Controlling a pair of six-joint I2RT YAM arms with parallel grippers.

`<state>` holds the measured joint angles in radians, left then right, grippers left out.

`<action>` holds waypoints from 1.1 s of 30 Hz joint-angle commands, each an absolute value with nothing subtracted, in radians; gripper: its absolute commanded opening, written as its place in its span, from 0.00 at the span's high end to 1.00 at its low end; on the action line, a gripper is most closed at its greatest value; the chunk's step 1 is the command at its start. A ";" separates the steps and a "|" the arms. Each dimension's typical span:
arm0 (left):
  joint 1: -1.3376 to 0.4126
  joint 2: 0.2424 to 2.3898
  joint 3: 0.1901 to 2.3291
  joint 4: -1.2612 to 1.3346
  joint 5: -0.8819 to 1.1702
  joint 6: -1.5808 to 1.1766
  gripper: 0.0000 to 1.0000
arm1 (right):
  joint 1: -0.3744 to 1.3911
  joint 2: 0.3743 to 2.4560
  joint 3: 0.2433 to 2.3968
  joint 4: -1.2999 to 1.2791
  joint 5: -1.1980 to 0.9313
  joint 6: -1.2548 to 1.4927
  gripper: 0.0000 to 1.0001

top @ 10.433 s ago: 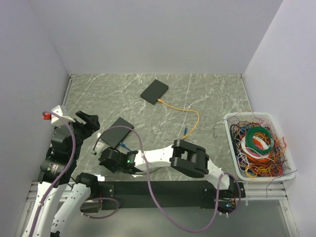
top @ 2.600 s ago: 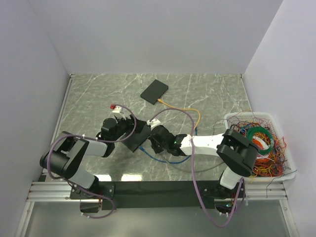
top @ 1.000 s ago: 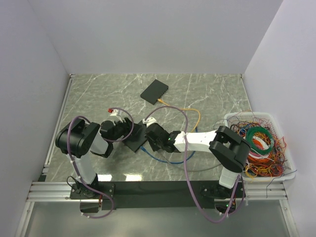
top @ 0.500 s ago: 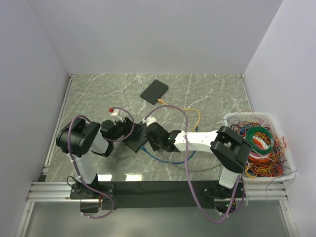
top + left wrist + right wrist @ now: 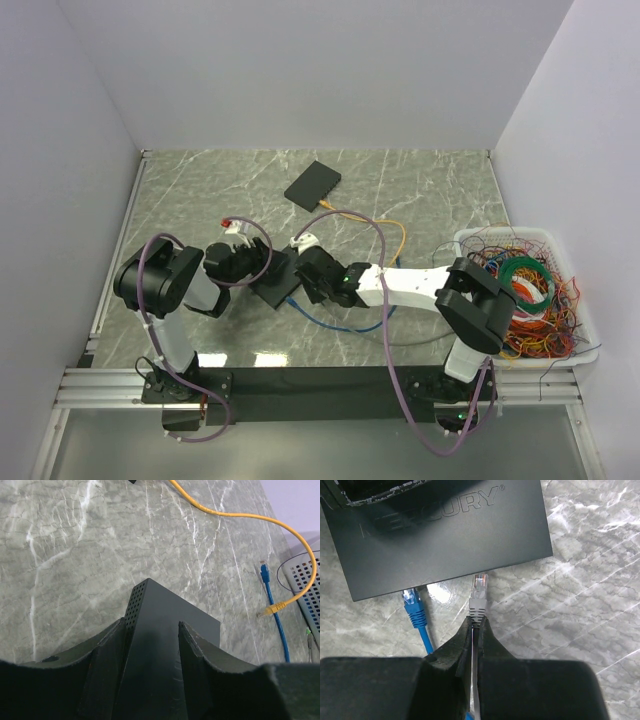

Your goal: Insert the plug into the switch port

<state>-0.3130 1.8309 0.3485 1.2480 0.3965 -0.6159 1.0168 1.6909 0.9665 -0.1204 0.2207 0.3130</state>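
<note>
The black switch point(image 5: 280, 285) lies between the two arms, and its front edge with the ports faces the right gripper point(image 5: 308, 278). My left gripper point(image 5: 151, 622) is part open around the switch point(image 5: 160, 635), one finger on each side. The right gripper point(image 5: 475, 622) is shut on the grey boot of the plug point(image 5: 479, 592). The plug's clear tip points at the front edge of the switch point(image 5: 445, 530) and almost touches it. Left of it, a blue plug point(image 5: 412, 605) sits at a port of the same edge.
A second black switch point(image 5: 313, 185) lies farther back with a yellow cable point(image 5: 385, 225) running from it. A blue cable point(image 5: 330, 320) loops under the right arm. A white basket point(image 5: 462, 270) of tangled wires stands at the right wall.
The right arm has moved far to the right, with its gripper now at the switch's front edge. The left gripper has come down to the switch, which has shifted to the right.
</note>
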 commanded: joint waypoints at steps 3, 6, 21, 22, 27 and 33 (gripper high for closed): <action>-0.321 1.842 0.367 1.267 0.445 -0.607 0.48 | 1.023 1.652 1.011 -0.068 0.233 0.314 1.00; -0.321 1.845 0.368 1.269 0.449 -0.607 0.48 | 1.023 1.663 1.006 -0.052 0.215 0.319 1.00; -0.321 1.852 0.379 1.261 0.462 -0.606 0.50 | 1.023 1.703 0.980 -0.002 0.201 0.324 1.00; -0.319 1.855 0.380 1.259 0.468 -0.604 0.50 | 1.023 1.707 0.976 -0.002 0.201 0.321 1.00; -0.321 1.865 0.399 1.249 0.506 -0.598 0.50 | 1.022 1.739 0.962 0.044 0.202 0.311 1.00; -0.321 1.878 0.417 1.229 0.541 -0.588 0.50 | 1.022 1.766 0.962 0.063 0.209 0.304 1.00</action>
<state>-0.3042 1.8641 0.3946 1.2346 0.4358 -0.5903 1.0176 1.7393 0.9554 -0.0639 0.1944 0.3157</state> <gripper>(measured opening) 0.507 0.039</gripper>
